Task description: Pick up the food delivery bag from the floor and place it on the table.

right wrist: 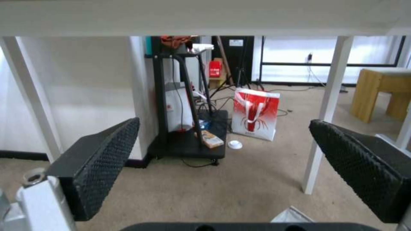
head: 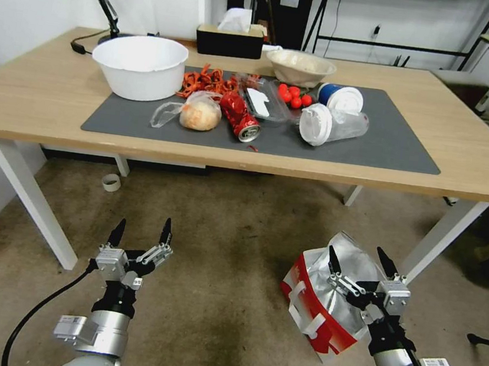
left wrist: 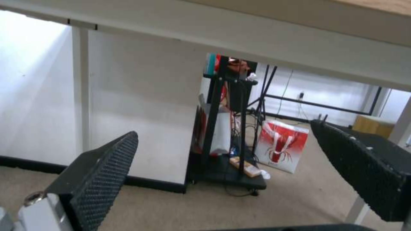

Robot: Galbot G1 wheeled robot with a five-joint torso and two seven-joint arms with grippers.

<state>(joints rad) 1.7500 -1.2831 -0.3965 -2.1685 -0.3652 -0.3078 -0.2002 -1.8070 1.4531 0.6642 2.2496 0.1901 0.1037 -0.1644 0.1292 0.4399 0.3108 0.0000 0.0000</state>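
The boxy red-and-white food delivery bag (head: pixel 315 307), crinkly foil mouth upward, stood on the worn floor (head: pixel 220 233) near the table (head: pixel 29 97) leg. Right gripper (head: pixel 362 263) hovered above it, released; left gripper (head: pixel 140 232) also gaped.

The room is bright with even indoor light. The table (head: pixel 485 159) throws a soft shadow on the floor (head: pixel 234 217) below it. The silver lining of the food delivery bag (head: pixel 325 300) shines. The head view curves at its edges. Both wrist views are a little blurred, with pale glare on the far wall.
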